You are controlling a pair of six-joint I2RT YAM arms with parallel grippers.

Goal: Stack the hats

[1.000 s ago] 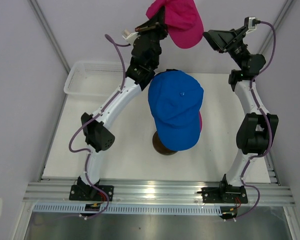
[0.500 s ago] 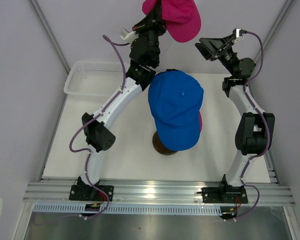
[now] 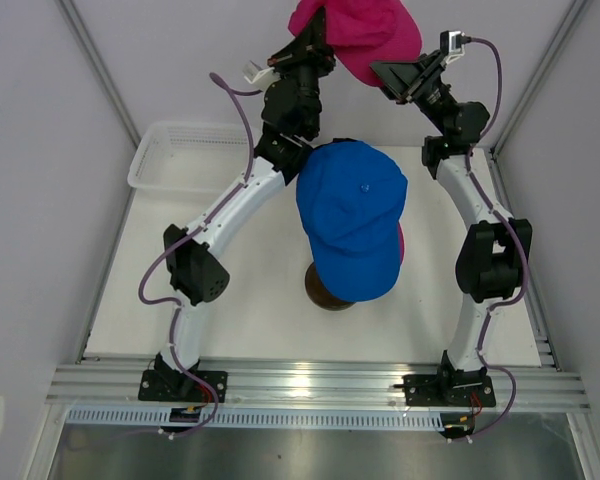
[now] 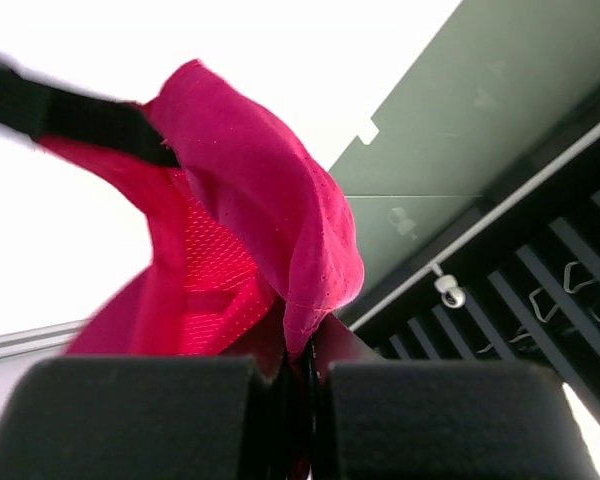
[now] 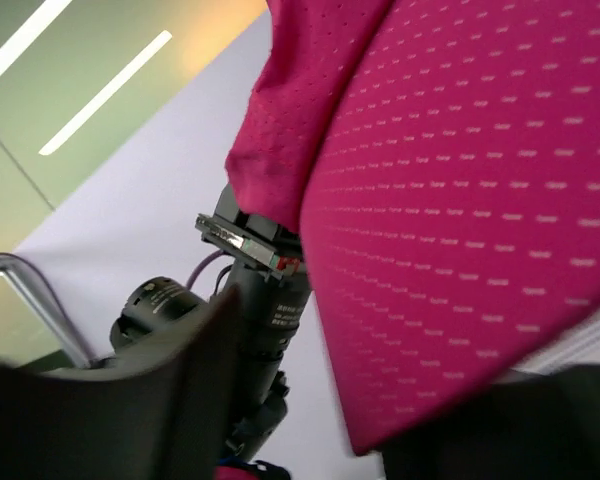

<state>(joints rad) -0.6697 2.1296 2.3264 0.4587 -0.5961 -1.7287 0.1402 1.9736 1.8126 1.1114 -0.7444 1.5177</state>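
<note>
White desk (image 3: pixel 230 300), mesh basket (image 3: pixel 170 160) at far left. Blue hat (image 3: pixel 352 215) sits atop the dark-based stand (image 3: pixel 322 292) mid-desk, brim toward the arm bases. Pink hat (image 3: pixel 365 35) is held high above the far edge. Left tool (image 4: pixel 305 375) is clamped on its cloth. Right tool (image 3: pixel 385 78) is half open, with the cloth between its fingers.

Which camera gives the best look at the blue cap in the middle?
Top external: the whole blue cap shows from above, crown and brim. Both wrist views show the pink cap instead.
</note>
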